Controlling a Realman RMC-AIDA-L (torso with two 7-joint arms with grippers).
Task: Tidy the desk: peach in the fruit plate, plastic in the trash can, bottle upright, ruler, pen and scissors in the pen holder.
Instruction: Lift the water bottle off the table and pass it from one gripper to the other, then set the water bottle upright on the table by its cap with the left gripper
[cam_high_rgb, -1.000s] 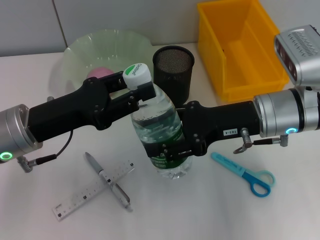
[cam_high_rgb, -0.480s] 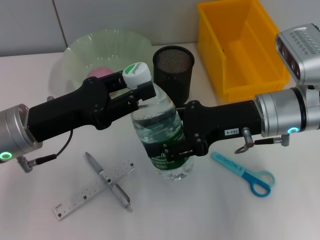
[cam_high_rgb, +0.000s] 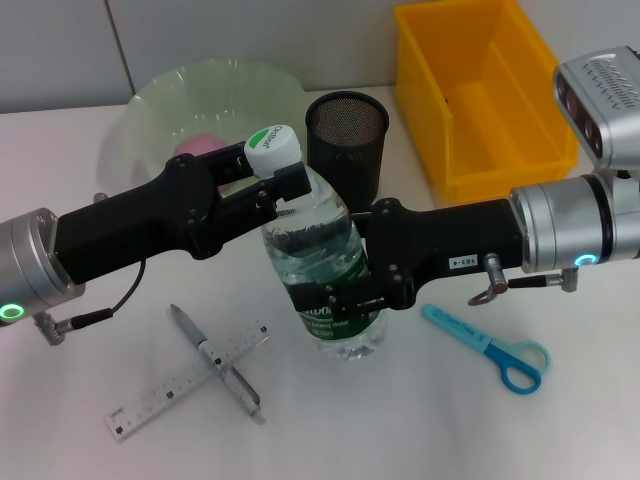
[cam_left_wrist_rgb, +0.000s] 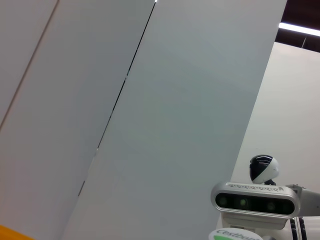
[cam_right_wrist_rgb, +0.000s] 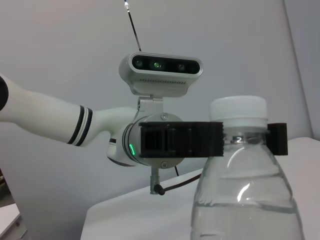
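Note:
The clear water bottle (cam_high_rgb: 315, 235) with a green label and white cap is held up in the air over the desk's middle. My left gripper (cam_high_rgb: 275, 190) is shut on its neck just under the cap, which the right wrist view shows too, with the left gripper (cam_right_wrist_rgb: 241, 138) clamped on the bottle (cam_right_wrist_rgb: 245, 200). My right gripper (cam_high_rgb: 340, 300) is closed around the bottle's labelled body. A pink peach (cam_high_rgb: 200, 146) lies in the pale green fruit plate (cam_high_rgb: 150, 100). The ruler (cam_high_rgb: 180, 385) and pen (cam_high_rgb: 215, 362) lie crossed at front left. Blue scissors (cam_high_rgb: 490, 345) lie at front right. The plastic is out of view.
The black mesh pen holder (cam_high_rgb: 346, 135) stands just behind the bottle. A yellow bin (cam_high_rgb: 480, 90) sits at the back right. Both arms cross the desk's middle from either side.
The bottle and both grippers have barely moved; the right arm has shifted slightly upward.

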